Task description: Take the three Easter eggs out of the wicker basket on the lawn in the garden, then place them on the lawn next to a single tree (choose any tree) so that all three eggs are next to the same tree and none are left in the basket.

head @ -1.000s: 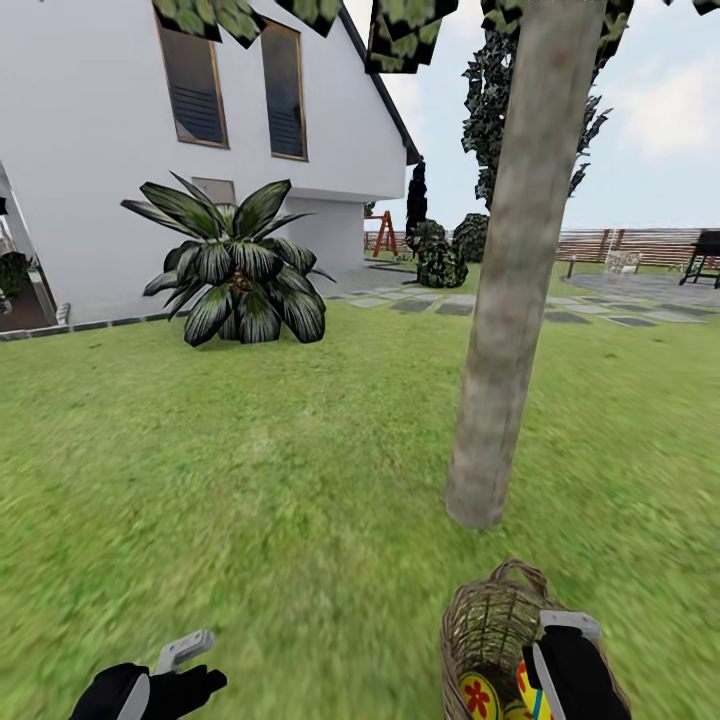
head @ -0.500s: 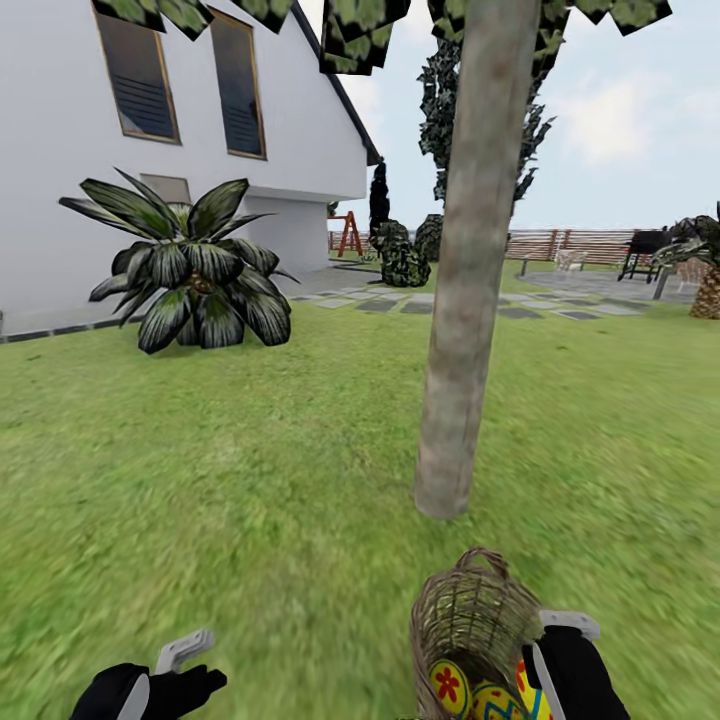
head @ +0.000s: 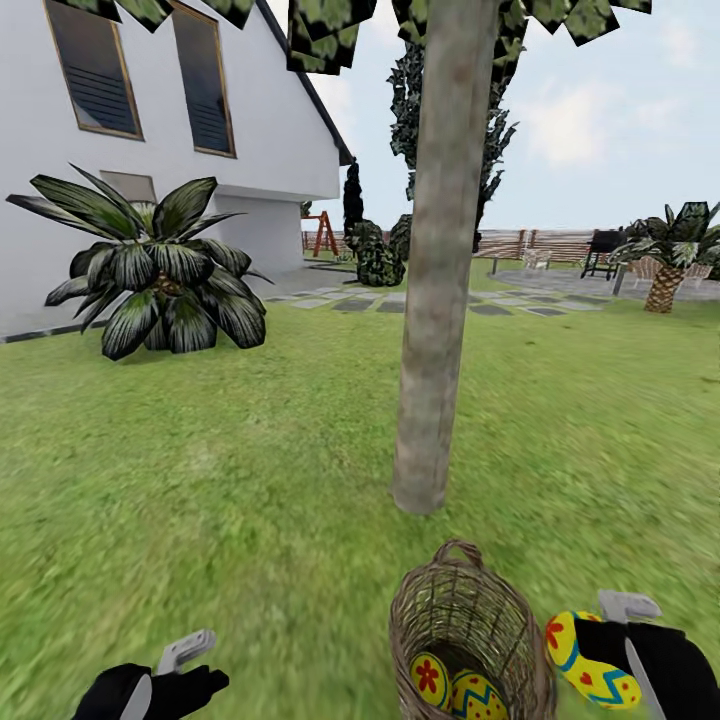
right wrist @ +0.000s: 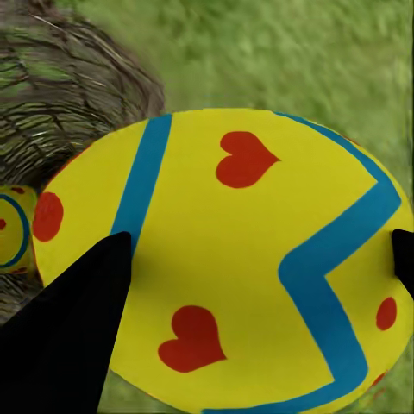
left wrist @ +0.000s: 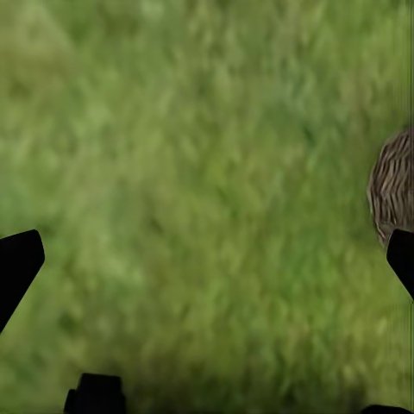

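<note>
Now your right gripper (head: 612,662) holds one Easter egg (head: 590,660) at the lower right of the head view, just beside the wicker basket (head: 470,630) and outside its rim. In the right wrist view that egg (right wrist: 233,267) sits clamped between the two dark fingers (right wrist: 69,336), its red hearts and blue zigzag band facing the camera, with the basket's weave (right wrist: 60,95) in the upper left of the frame. Two more eggs lie inside the basket at the bottom centre of the head view: one with a red flower (head: 430,677) and one with a zigzag band (head: 478,697). The basket lies on the lawn (head: 230,480), near the foot of the tree (head: 435,280), whose bare trunk rises through the centre. Your left gripper (head: 190,668) is at the lower left, its fingers spread and holding nothing; in the left wrist view the basket's edge (left wrist: 392,185) shows at the right side. A leafy plant (head: 160,270) and a white house (head: 150,130) stand at the upper left.
</note>
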{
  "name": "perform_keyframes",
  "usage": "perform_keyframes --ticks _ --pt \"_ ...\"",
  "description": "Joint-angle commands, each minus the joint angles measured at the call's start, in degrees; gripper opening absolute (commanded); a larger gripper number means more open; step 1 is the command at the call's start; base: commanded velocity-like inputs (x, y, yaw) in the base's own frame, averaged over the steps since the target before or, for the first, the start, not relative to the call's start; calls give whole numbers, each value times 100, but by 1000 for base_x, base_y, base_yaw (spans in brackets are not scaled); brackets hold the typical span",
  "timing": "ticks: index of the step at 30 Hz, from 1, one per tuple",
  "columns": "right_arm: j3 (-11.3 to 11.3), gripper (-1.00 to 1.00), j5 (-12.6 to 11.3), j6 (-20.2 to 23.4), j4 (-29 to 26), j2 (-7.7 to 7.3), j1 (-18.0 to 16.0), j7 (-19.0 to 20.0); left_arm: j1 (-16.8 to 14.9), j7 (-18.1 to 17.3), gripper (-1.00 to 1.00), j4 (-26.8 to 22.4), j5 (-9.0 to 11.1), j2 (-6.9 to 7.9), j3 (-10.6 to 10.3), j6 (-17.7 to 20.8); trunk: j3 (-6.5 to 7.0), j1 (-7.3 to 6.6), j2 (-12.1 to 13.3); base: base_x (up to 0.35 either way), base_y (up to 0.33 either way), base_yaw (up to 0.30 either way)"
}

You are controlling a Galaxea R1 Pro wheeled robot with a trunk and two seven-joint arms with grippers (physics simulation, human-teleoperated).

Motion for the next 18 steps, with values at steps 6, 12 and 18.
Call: perform_keyframes --ticks 6,12,18 --pt "-98 -100 19 -89 -337 -246 -6 31 -3 -24 100 5 -26 -42 16 26 -6 -1 -3 0 0 0" --pt "-740 -100 51 -1025 -464 -287 -6 70 -3 -23 100 5 -26 -42 16 21 -6 -1 -3 0 0 0" --pt "-759 -100 53 -1419 -396 -253 -1 58 -3 -54 100 -29 -23 -9 -17 17 -6 -1 -3 0 0 0"
